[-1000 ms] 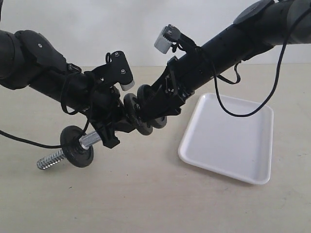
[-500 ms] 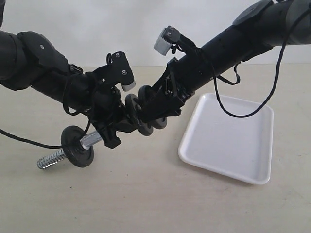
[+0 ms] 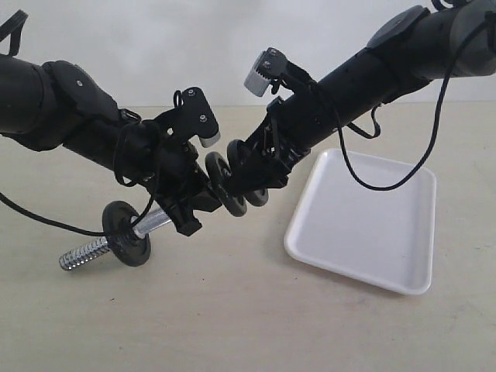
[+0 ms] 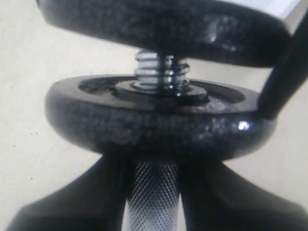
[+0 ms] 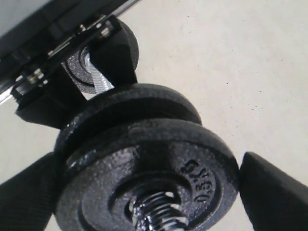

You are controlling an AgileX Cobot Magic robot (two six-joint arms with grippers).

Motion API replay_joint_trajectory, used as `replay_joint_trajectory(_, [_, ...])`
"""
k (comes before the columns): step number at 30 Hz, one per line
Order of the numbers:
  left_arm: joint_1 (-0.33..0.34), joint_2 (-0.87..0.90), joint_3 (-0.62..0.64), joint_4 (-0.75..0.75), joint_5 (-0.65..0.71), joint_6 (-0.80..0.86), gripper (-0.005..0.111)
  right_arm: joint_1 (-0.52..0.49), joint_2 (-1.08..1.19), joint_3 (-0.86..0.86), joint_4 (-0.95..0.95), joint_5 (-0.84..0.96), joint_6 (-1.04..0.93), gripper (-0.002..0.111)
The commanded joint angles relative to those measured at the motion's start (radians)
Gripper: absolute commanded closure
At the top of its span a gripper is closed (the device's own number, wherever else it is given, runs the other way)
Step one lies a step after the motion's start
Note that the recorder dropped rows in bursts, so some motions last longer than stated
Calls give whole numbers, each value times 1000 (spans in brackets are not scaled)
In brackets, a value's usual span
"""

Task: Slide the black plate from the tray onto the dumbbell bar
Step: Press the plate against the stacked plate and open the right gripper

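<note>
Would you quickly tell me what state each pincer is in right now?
Left pincer: closed on the dumbbell bar.
Right pincer: closed on the black plate.

a: exterior camera?
b: set back, raised, looking down across the table (image 3: 232, 325).
a: wrist cameras?
b: both very close, facing each other along the dumbbell bar (image 4: 153, 192), which all share.

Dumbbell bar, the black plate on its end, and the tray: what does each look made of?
The dumbbell bar looks like bright metal, likely chromed steel: it shines and shows a knurled grip and cut threads. The black plate is probably cast iron under a black pebbled coating, with raised moulded lettering. The tray is glossy white and smooth, perhaps plastic or melamine; the look leaves that open.
</note>
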Motion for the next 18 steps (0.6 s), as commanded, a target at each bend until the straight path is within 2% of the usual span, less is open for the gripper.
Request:
replay_joint_trajectory(1, [-12, -44, -44, -140, -46, -30, 103, 14, -13, -4, 53, -7, -6, 108])
replay_joint_trajectory(10, [-12, -44, -44, -140, -46, -26, 103, 14, -13, -4, 46, 3, -6, 108])
replay_joint_trajectory(12, [-12, -44, -44, -140, -46, -26, 103, 14, -13, -4, 46, 0, -6, 104])
replay_joint_trajectory(14, [-12, -44, -44, -140, -46, -26, 103, 14, -13, -4, 43, -2, -4, 93])
replay_joint_trajectory(17, [-12, -44, -44, -140, -46, -26, 103, 14, -13, -4, 41, -7, 13, 62])
replay_joint_trajectory(18, [-12, -44, -44, -140, -46, -26, 103, 14, -13, -4, 41, -23, 44, 43])
